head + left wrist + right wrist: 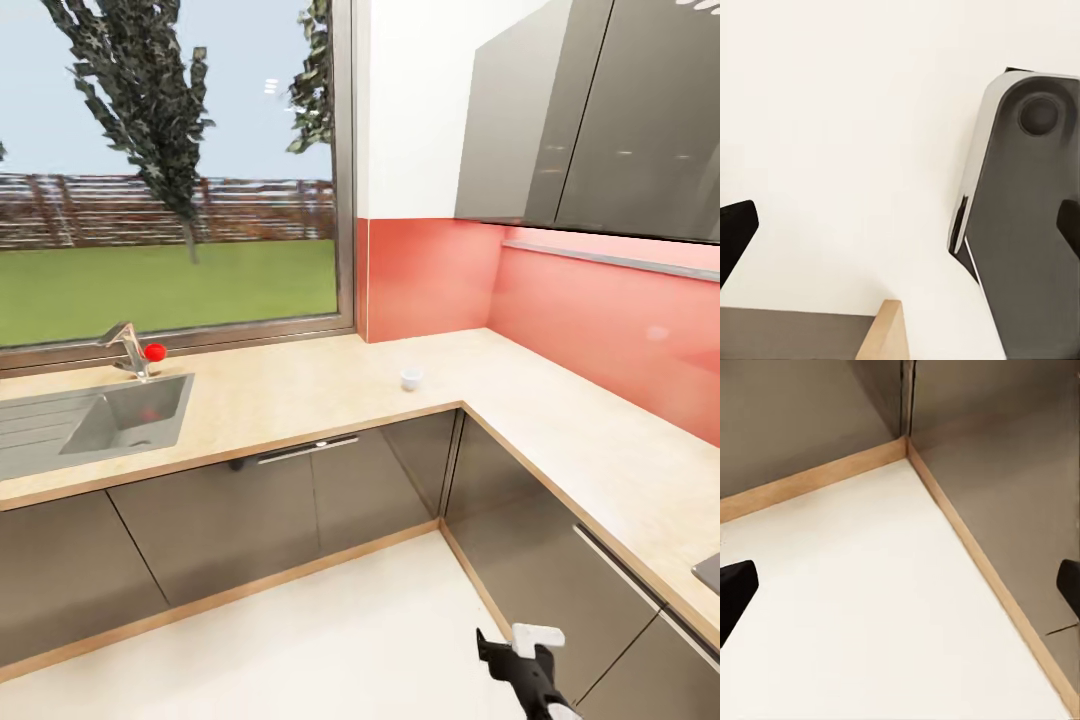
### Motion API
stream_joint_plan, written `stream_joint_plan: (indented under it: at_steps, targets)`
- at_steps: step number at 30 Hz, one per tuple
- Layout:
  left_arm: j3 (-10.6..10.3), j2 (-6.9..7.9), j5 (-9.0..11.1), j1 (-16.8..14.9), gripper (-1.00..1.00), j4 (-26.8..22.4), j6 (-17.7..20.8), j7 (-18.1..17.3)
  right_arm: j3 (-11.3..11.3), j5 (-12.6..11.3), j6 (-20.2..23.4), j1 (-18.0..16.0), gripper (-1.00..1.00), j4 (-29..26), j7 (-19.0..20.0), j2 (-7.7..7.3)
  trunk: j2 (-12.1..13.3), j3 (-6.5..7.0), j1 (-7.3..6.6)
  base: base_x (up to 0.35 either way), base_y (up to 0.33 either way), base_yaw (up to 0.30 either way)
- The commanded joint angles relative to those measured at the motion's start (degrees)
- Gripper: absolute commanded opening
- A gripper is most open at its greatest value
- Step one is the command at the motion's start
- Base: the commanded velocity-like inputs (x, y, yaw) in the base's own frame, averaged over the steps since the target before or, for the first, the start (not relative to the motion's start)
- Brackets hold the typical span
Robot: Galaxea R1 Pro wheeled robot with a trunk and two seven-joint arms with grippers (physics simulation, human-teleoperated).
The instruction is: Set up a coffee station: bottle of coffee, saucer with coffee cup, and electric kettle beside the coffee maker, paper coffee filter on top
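right gripper (520, 650) cut off by the head view's bottom edge.

1. We see the light tan wood-look L-shaped countertop (300, 400) running beneath the window (170, 170) and turning along the right wall.
2. The grey steel sink (125, 415) sits in its left part, the tap (125, 345) behind it.
3. The small white cup (410, 378) stands near the inner corner.
4. Grey wall cupboards (590, 110) hang above the right run.

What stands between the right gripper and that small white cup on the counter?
The right gripper hangs low over the floor, well below the countertop. The countertop's front edge and the grey cabinet fronts lie between it and the coffee cup; nothing on the worktop crowds the cup.
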Motion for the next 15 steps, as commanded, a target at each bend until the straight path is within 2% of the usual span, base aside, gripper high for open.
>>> stream_joint_plan:
  at_steps: [1, 6, 9, 12, 15]
  targets:
    - [0.20, -0.02, -0.17, 0.01, 1.00, 0.00, 0.01, 0.08, -0.43, 0.59, -0.34, -0.08, 1.00, -0.81, 0.20, 0.12, -0.11, -0.11, 0.03, 0.000, 0.000, 0.000]
    - [0.23, -0.06, -0.22, 0.06, 1.00, 0.53, 0.64, 0.20, -0.35, 0.59, -0.58, -0.35, 1.00, -6.93, 0.26, 0.39, -0.11, -0.11, 0.03, 0.000, 0.000, 0.000]
    - [0.17, -0.06, -0.22, 0.15, 1.00, 0.65, 0.76, 0.24, -0.34, 0.59, -0.45, -1.84, 1.00, -8.07, 0.26, 0.43, -0.11, -0.11, 0.03, 0.000, 0.000, 0.000]
    - [0.12, -0.09, -0.23, 0.34, 1.00, 0.77, 0.83, 0.26, -0.33, 0.64, -0.33, -7.03, 1.00, -8.39, 0.26, 0.45, -0.11, -0.11, 0.03, 0.000, 0.000, 0.000]
    - [0.07, -0.10, -0.23, 0.44, 1.00, 0.81, 0.84, 0.26, -0.33, 0.66, -0.24, -10.67, 1.00, -8.30, 0.23, 0.45, -0.11, -0.11, 0.03, 0.000, 0.000, 0.000]
